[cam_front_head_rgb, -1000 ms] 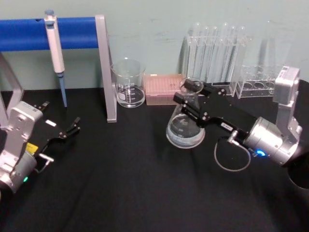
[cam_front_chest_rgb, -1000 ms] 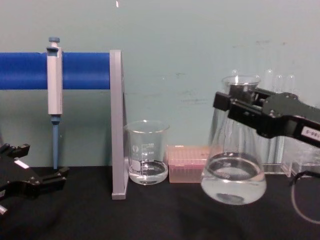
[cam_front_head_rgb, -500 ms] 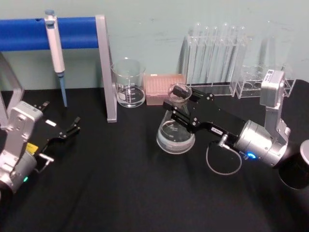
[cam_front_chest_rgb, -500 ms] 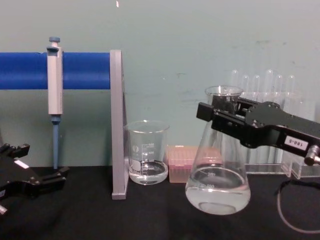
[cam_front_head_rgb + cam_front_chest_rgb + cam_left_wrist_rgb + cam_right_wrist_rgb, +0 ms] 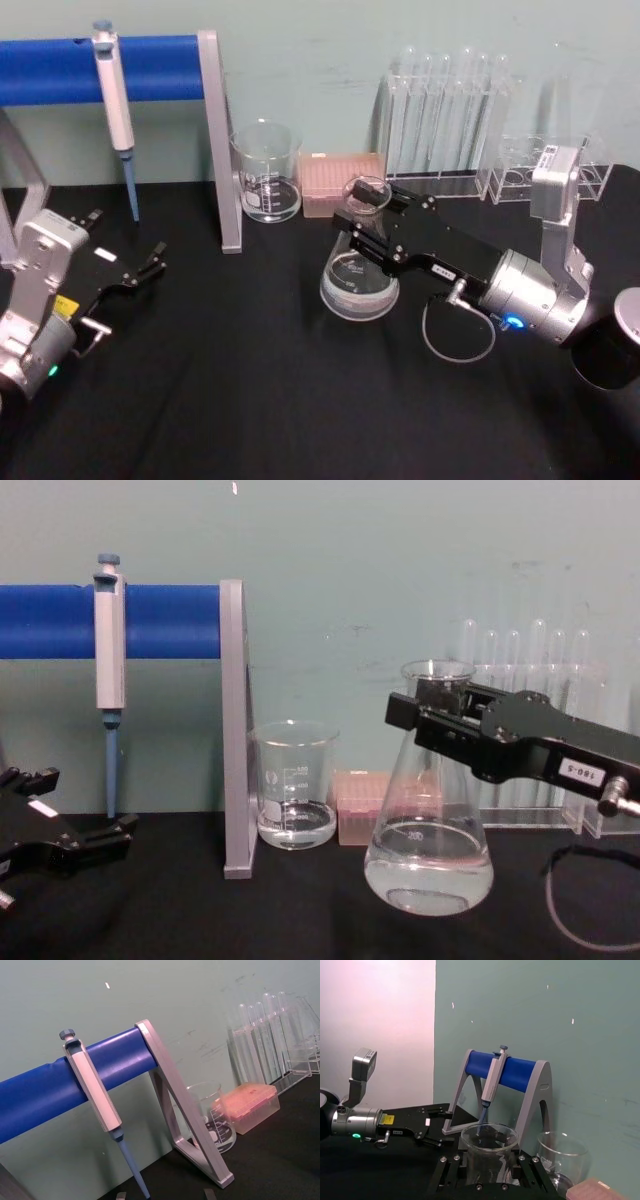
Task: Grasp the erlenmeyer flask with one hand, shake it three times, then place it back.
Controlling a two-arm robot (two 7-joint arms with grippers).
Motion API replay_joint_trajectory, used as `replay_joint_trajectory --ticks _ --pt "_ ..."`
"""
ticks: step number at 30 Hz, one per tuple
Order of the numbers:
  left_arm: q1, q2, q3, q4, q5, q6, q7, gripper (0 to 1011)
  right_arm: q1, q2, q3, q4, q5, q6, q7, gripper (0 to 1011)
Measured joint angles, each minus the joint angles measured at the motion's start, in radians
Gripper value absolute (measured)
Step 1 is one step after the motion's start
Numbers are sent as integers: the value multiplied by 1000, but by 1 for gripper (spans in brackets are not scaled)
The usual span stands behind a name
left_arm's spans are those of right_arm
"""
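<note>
Clamping the neck of the flask (image 5: 355, 285), the right hand (image 5: 372, 218) holds it upright before the pink box (image 5: 342, 182) in the head view (left hand (image 5: 125, 242) parked far left, jaws apart). Chest view: liquid in its base.

Black table (image 5: 250, 400) — beaker (image 5: 267, 172), tip box (image 5: 340, 180), stand (image 5: 218, 140).

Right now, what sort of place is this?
Likely a chemistry lab bench: pipette on a blue stand, test tubes in a rack, erlenmeyer flask in the right gripper; left gripper parked at left.
</note>
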Motion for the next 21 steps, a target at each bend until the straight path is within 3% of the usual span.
replay_joint_trajectory --ticks 21 --pt "0 0 0 0 0 0 0 1001 17 -14 -11 53 8 -9 17 469"
